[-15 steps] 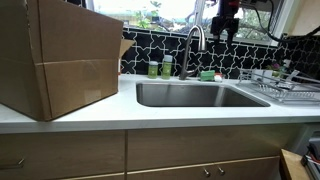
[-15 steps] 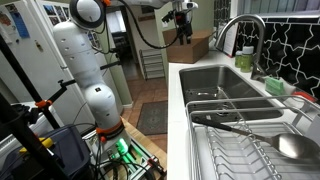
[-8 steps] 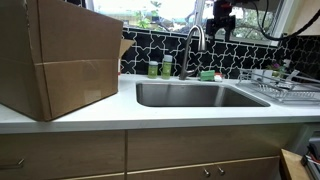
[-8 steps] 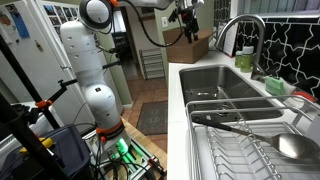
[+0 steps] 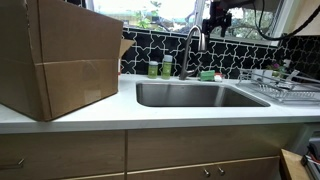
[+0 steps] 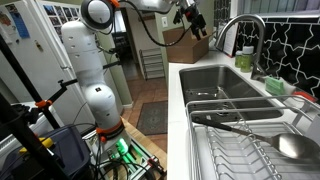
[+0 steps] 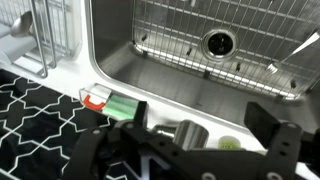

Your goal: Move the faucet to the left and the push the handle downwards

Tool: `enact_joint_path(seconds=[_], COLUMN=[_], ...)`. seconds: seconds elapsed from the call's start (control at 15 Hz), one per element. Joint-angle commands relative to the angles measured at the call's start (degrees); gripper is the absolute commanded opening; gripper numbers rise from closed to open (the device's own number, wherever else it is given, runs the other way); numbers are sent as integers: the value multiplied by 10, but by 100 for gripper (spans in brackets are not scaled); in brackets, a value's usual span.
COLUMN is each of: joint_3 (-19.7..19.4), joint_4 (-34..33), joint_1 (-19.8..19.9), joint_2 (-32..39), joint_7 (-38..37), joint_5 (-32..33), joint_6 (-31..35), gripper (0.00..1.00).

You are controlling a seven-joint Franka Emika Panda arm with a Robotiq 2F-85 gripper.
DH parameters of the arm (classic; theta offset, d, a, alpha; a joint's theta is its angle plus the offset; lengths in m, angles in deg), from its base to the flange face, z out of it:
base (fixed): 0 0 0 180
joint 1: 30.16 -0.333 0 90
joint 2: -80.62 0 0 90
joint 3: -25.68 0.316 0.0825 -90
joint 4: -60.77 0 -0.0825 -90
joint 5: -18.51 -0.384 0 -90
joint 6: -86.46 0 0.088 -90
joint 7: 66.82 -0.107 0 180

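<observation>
Shows faucet upright at back edge of sink, in front of black tile wall, spout arching over the basin. Has green bottles just beside its base. Puts gripper up by top of the arch, near it but not touching. From wrist cam, finds fingers spread wide, nothing gripped, w/ drain below. Also shows cardboard box on counter one side of sink, dish rack on opp. side.
</observation>
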Motion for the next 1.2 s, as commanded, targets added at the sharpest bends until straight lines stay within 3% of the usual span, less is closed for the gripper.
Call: enact_joint_path(seconds=[0.0, 0.2, 0.8, 1.13], joint_3=[-11, -20, -39, -45], joint_4=[22, 35, 75, 97], joint_1=[-4, -2, 0, 3], joint_2=[10, 20, 24, 21], joint_7=[-66, -107, -167, -184], joint_5=[56, 67, 143, 147], joint_6=[101, 171, 255, 296], gripper=[100, 100, 100, 100])
